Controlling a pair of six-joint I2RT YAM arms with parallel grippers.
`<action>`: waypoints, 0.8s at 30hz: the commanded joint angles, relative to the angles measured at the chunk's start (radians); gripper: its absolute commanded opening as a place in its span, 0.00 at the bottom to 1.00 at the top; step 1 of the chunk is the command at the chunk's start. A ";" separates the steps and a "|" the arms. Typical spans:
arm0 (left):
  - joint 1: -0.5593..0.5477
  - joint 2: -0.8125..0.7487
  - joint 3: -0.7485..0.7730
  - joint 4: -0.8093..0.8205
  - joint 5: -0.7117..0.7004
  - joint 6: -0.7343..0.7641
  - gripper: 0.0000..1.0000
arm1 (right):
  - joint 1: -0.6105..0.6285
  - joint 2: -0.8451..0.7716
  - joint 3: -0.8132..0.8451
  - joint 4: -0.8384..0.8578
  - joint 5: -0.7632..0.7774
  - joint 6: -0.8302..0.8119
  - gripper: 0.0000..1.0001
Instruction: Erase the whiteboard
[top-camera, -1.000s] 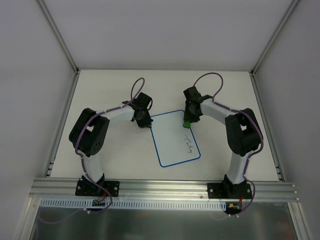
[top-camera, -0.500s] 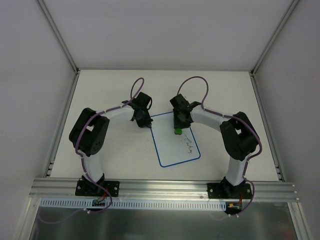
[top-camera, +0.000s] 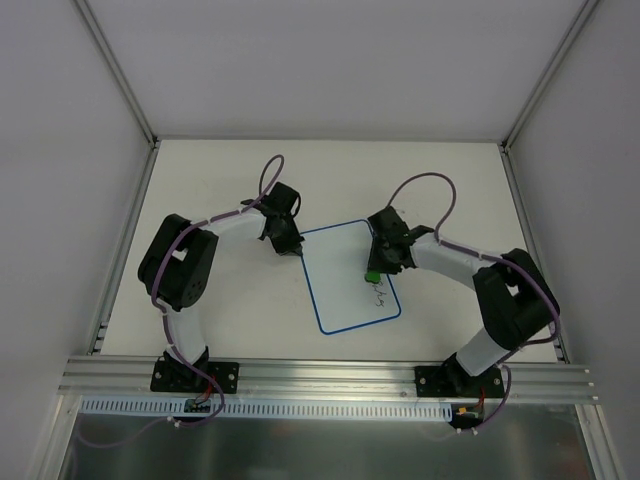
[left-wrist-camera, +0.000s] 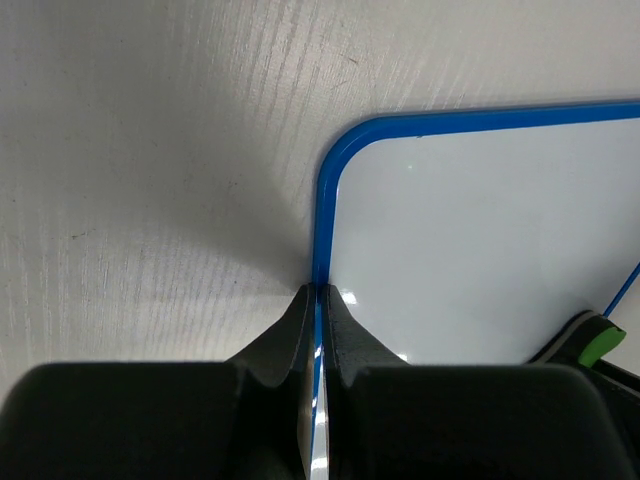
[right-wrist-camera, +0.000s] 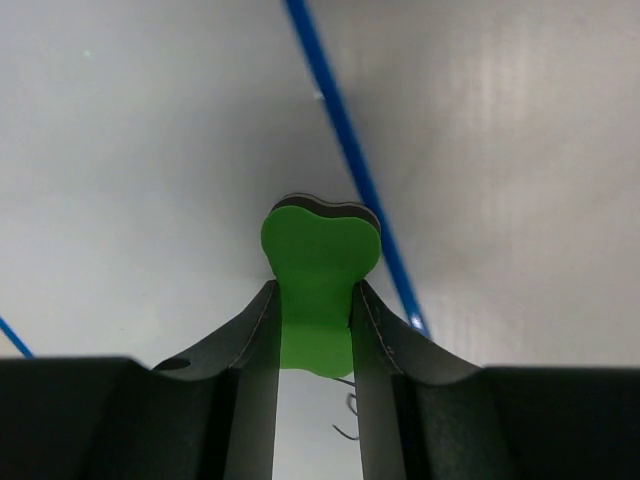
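Two arms reach in over the tabletop (top-camera: 220, 190). The whiteboard (top-camera: 335, 290) lies flat between them, near the middle of the tabletop, turned a little so that its long edges slant.

The left gripper (left-wrist-camera: 318, 296) is clenched on the board's blue border. It sits on the left edge, just beside the far-left rounded corner, and its two fingers pinch the rim with no gap showing.

The right gripper (right-wrist-camera: 314, 292) grasps a green eraser (right-wrist-camera: 320, 250) between its fingers. The block sticks out past the fingertips and has a thin dark layer at its outer end. That end appears to rest on the white surface close to the board's right edge, and in the wrist view the blue border runs just beside it.

A few dark scribbles (top-camera: 379, 294) lie on the board just on the near side of the eraser, toward the near-right corner. The rest of the white surface looks unmarked.
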 joint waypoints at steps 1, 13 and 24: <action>0.028 0.053 -0.043 -0.079 -0.065 0.009 0.00 | -0.050 -0.045 -0.135 -0.170 0.071 0.037 0.00; 0.028 0.045 -0.030 -0.079 -0.053 0.009 0.00 | 0.157 0.080 0.067 -0.170 -0.016 0.025 0.00; 0.034 0.039 -0.038 -0.081 -0.051 0.009 0.00 | 0.249 0.205 0.169 -0.193 -0.021 0.069 0.00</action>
